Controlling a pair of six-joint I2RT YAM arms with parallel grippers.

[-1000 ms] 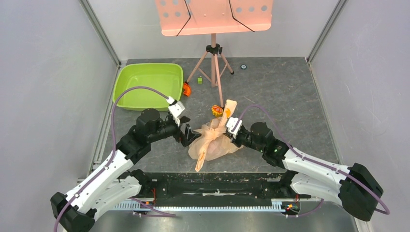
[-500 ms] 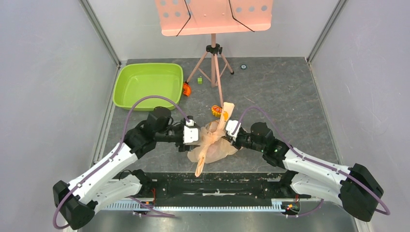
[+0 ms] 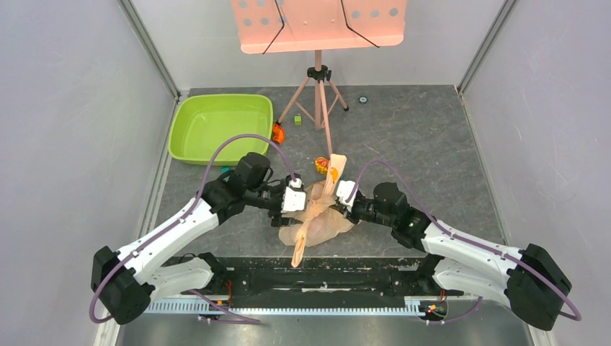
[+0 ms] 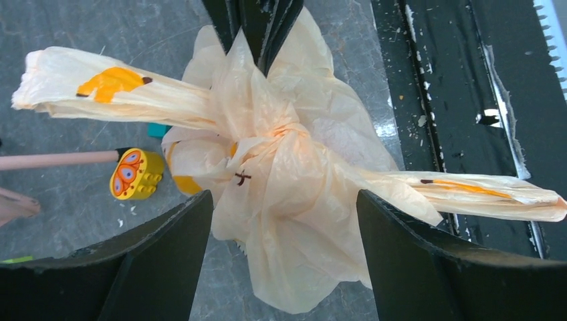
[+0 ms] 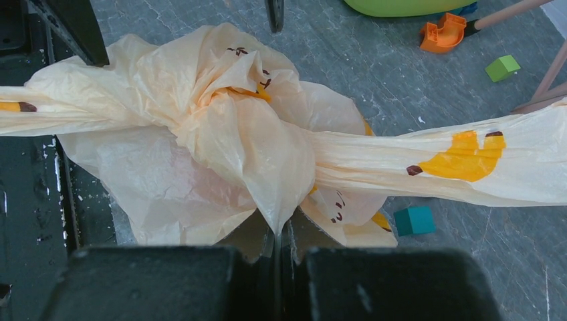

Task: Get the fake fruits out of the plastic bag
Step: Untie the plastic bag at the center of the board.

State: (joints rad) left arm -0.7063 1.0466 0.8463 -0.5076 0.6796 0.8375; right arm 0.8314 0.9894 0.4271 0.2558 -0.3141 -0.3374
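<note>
The plastic bag (image 3: 317,216) lies bunched and knotted on the grey floor between my arms, with its handle loops stretched out to the far and near sides. The fake fruits are hidden inside it. My left gripper (image 3: 299,198) is open at the bag's left side. In the left wrist view its gripper (image 4: 284,200) has one jaw on each side of the bag (image 4: 287,174), touching nothing. My right gripper (image 3: 344,198) is at the bag's right side. In the right wrist view that gripper (image 5: 277,231) is shut on a fold of the bag (image 5: 220,147).
A lime green tub (image 3: 220,126) stands at the far left. A tripod stand (image 3: 318,94) is behind the bag. Small blocks lie around: orange piece (image 3: 278,133), green cube (image 3: 297,120), yellow printed block (image 3: 322,166), teal cube (image 5: 414,219).
My left arm has moved down and turned its hand, bringing its open gripper from beside the bag to straddle it. The right gripper has kept its hold; the bag has shifted slightly.
</note>
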